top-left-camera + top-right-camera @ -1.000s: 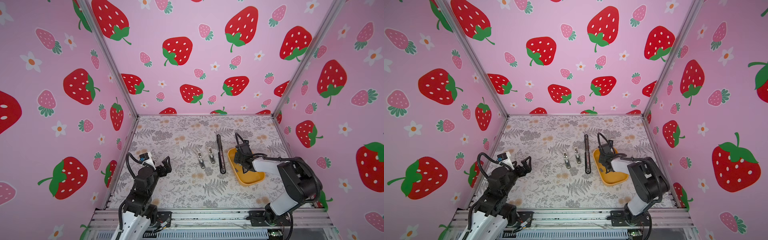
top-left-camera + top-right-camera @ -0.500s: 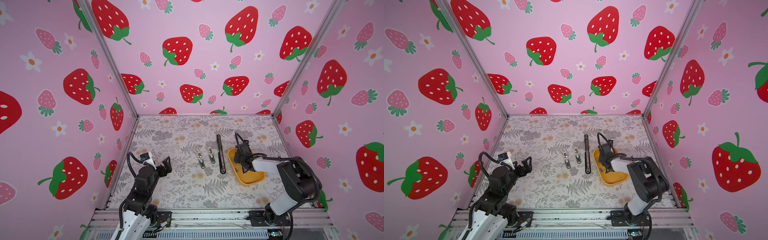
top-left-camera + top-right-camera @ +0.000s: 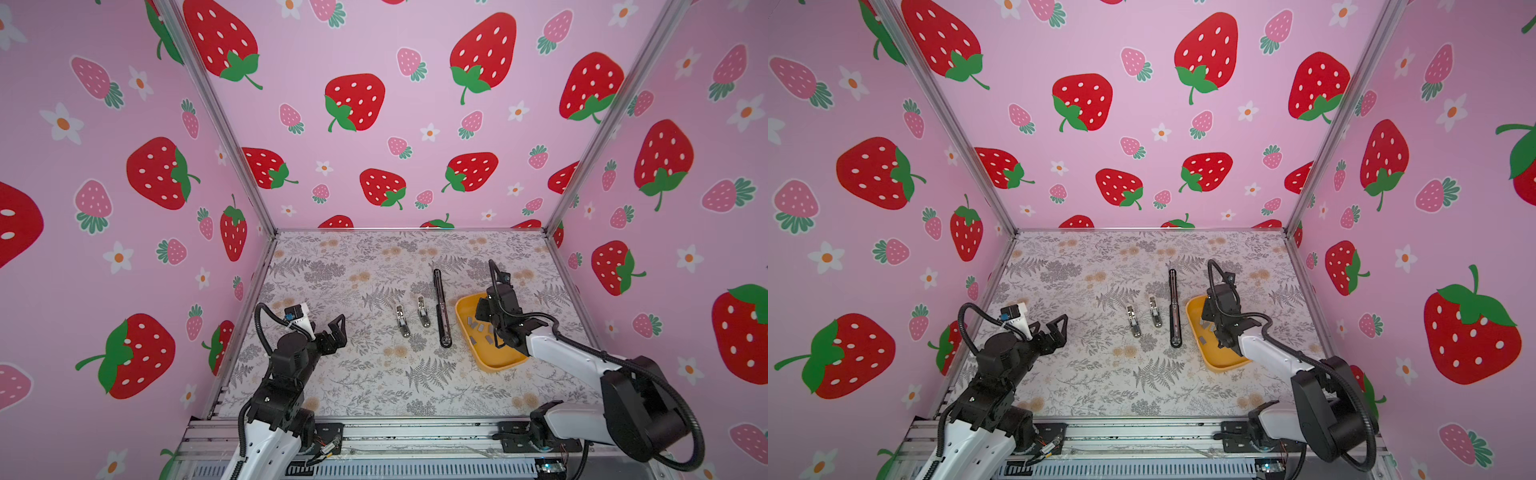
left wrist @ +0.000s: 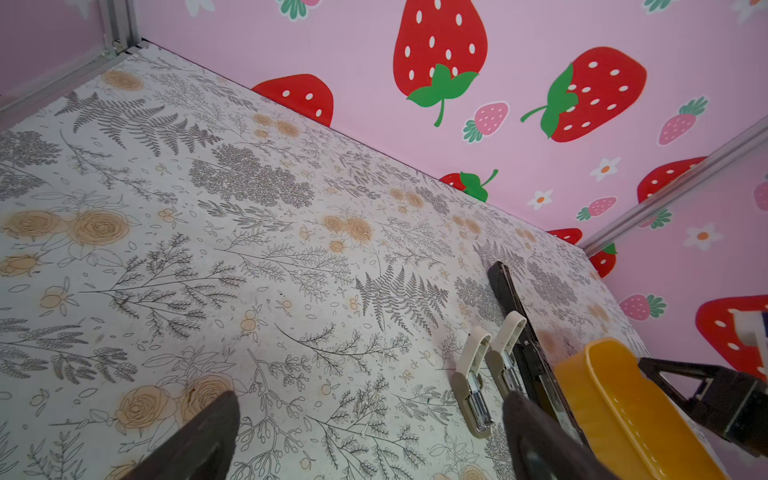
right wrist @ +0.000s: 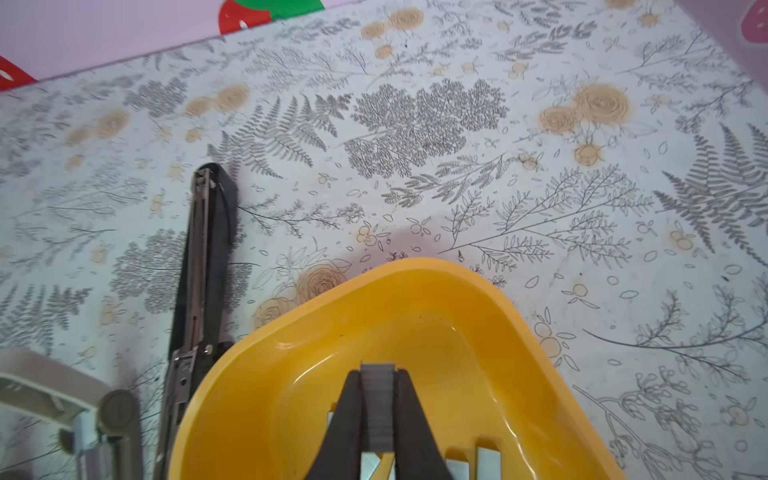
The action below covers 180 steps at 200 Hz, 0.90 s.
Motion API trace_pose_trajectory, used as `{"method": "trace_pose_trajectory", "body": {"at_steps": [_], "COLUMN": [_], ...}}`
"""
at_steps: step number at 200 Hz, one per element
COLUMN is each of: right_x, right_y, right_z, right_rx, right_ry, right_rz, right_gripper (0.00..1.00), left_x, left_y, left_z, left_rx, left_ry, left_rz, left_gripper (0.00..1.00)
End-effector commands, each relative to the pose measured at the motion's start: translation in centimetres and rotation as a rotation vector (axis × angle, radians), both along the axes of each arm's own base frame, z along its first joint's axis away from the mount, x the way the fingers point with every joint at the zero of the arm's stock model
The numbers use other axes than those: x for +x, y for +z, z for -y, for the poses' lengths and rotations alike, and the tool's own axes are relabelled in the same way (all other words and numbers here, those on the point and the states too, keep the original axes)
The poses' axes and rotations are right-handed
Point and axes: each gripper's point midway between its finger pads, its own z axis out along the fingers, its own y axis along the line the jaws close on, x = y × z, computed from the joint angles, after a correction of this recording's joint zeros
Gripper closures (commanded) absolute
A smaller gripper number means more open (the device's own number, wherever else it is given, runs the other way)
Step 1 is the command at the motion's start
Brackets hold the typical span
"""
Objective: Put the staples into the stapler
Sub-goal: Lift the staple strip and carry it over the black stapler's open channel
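Observation:
Several grey staples (image 3: 471, 321) lie as short strips in a yellow tray (image 3: 490, 365). My right gripper (image 5: 377, 374) is raised above the tray and is shut on one strip of staples (image 5: 377, 407), which stands between the two fingers. More strips (image 5: 486, 461) lie behind it. Two small whitish staplers (image 3: 402, 321) (image 3: 422, 311) lie side by side mid-table. Beside them a long black stapler (image 3: 441, 307) lies opened flat against the tray. My left gripper (image 3: 338, 328) hovers open at the left, holding nothing.
The tray (image 3: 1221, 365) sits right of the black stapler (image 3: 1174, 307), nearly touching it. Pink strawberry walls close in the floral table on three sides, and a metal rail runs along the front edge. In the left wrist view the small staplers (image 4: 471, 374) lie just ahead.
My right gripper's jaws have drawn in onto the staple strip. It has risen, while my left arm stays where it was.

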Motion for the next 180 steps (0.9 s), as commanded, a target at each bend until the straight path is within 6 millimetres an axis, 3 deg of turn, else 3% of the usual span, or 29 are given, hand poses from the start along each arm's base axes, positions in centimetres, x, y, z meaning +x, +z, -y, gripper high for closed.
{"method": "trace_pose_trajectory", "body": {"at_steps": [1, 47, 96, 133, 180], "right_x": [-1.4, -4.3, -8.9, -11.6, -12.1], "right_y": [1.2, 4.6, 7.7, 6.9, 3.3], "right_z": [-1.0, -4.0, -8.4, -10.6, -12.4], "right_rx": [0.046, 0.145, 0.205, 0.179, 0.133], "right_ry": [0.081, 0.231, 0.372, 0.380, 0.347], "right_rz": [0.040, 0.130, 0.240, 0.239, 0.151], "right_gripper": [0.89, 0.90, 0.92, 0.92, 0.92], "left_x": [-0.1, -0.3, -0.6, -0.5, -0.3], "left_y": [2.2, 2.9, 3.9, 3.7, 3.0], "left_z": [2.1, 3.3, 5.3, 6.5, 7.4], "left_rx": [-0.025, -0.049, -0.116, -0.135, -0.094], "left_ry": [-0.121, -0.186, -0.296, -0.343, -0.374], "left_rz": [0.073, 0.096, 0.128, 0.129, 0.101], "left_gripper": [0.01, 0.01, 0.02, 0.02, 0.03]}}
